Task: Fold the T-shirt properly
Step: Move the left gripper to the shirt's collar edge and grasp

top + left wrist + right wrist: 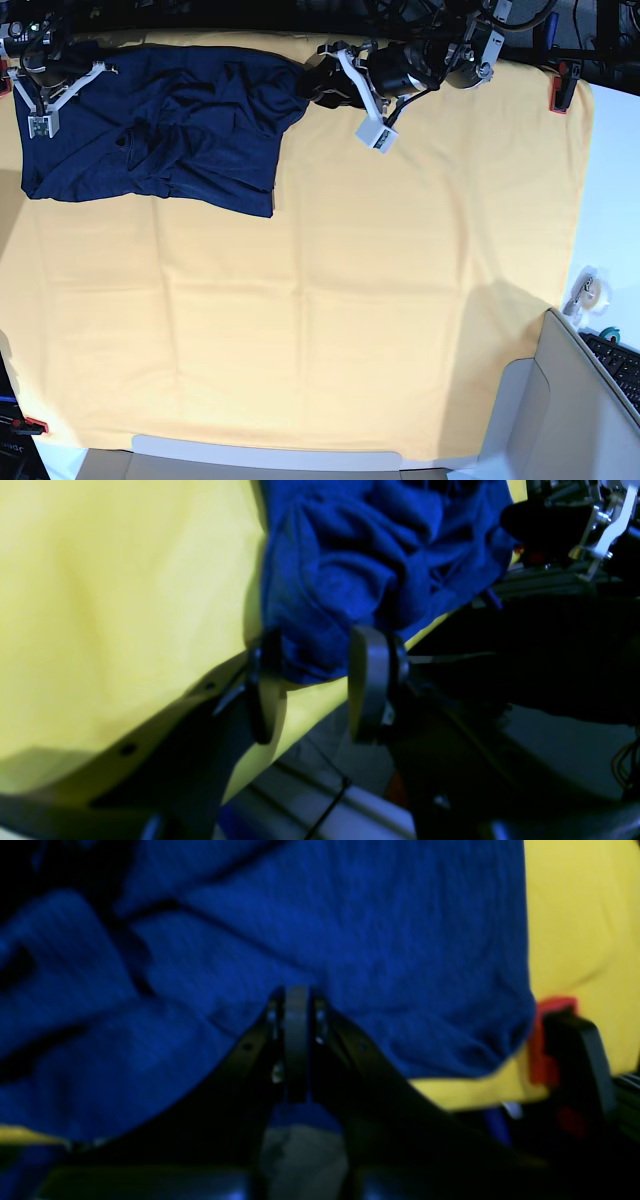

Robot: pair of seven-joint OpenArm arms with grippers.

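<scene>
Covering nearly the whole table (600, 150), yellow cloth (350, 300) is the biggest thing in the base view and my landmark. At the cloth's far left corner lies the T-shirt (170, 130), dark navy, rumpled, with bunched folds through its middle; one edge runs along the cloth's far edge and the near edge ends in a straight hem partway toward the cloth's centre. The rest of the cloth carries nothing else.

Left arm (400, 65) reaches in over the cloth's far edge, just right of the shirt. Its left pincer (320, 680) has the two fingers (367, 680) standing apart, and a lump of the shirt's blue fabric (350, 570) sits in the gap and beyond them, over the cloth edge. Can't tell whether the fabric touches the pads; no clamping seen.

Right arm (45, 75) sits at the cloth's far left corner, over the shirt's outer end. Right pincer (296, 1040) has its fingers pressed together, tips against blue fabric (300, 915). Blurry: can't tell whether any fabric is pinched between them.

Red clamps sit on the cloth's edge: one at the far right corner (558, 90), one at the near left corner (30, 425). Grey box (560, 410) at the cloth's near right corner. Small tape roll (588, 292) just off the cloth's right side.
</scene>
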